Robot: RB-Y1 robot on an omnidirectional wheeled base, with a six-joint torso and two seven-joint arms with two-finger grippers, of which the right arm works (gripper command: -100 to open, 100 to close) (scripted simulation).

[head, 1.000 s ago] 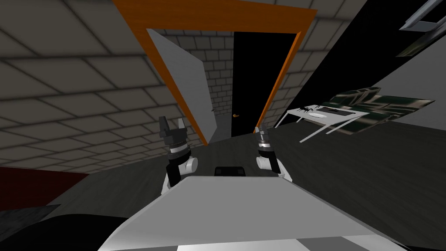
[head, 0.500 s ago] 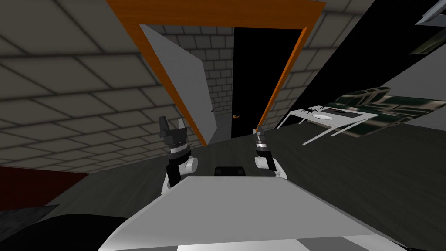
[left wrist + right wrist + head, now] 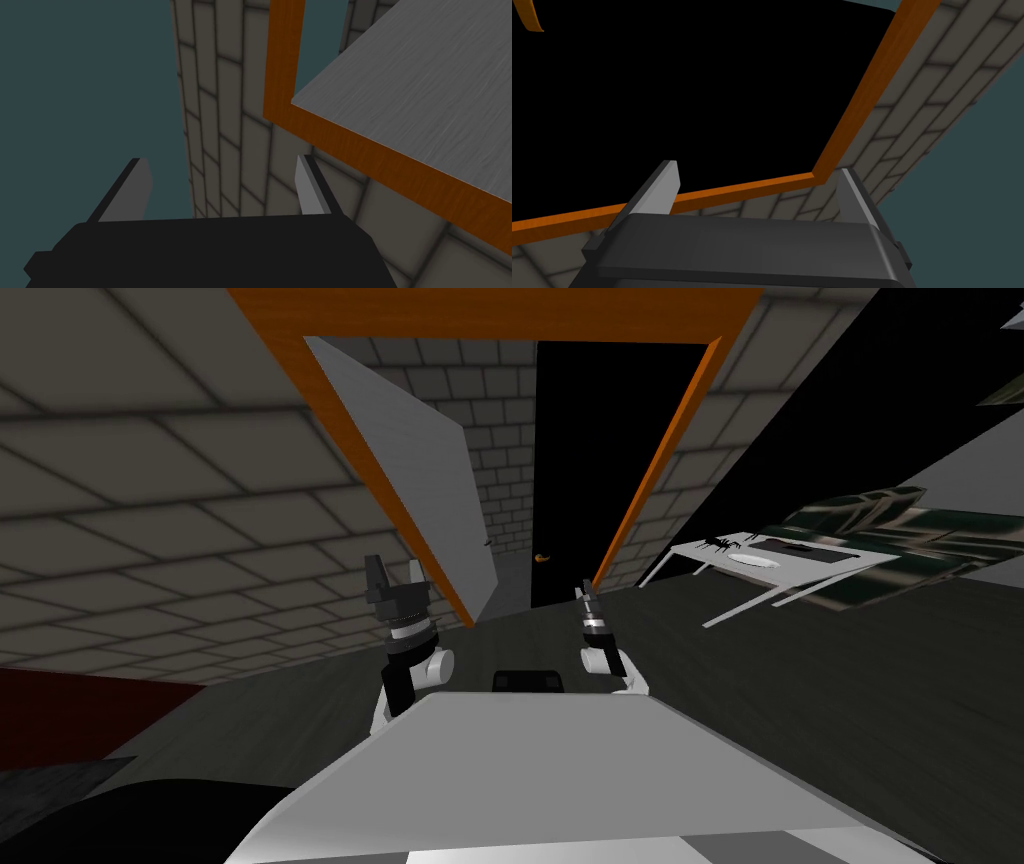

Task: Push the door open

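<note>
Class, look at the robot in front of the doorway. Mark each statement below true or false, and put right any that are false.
1. The flat grey door panel stands swung open inside the orange wooden frame. True.
2. The left claw is shut on the door's edge. False: its fingers stand apart, holding nothing and touching no door.
3. The right claw is open. True.
4. The white table stands on the robot's left of the doorway. False: it stands on the right.
5. A black area shows through the doorway beside the door. True.
</note>
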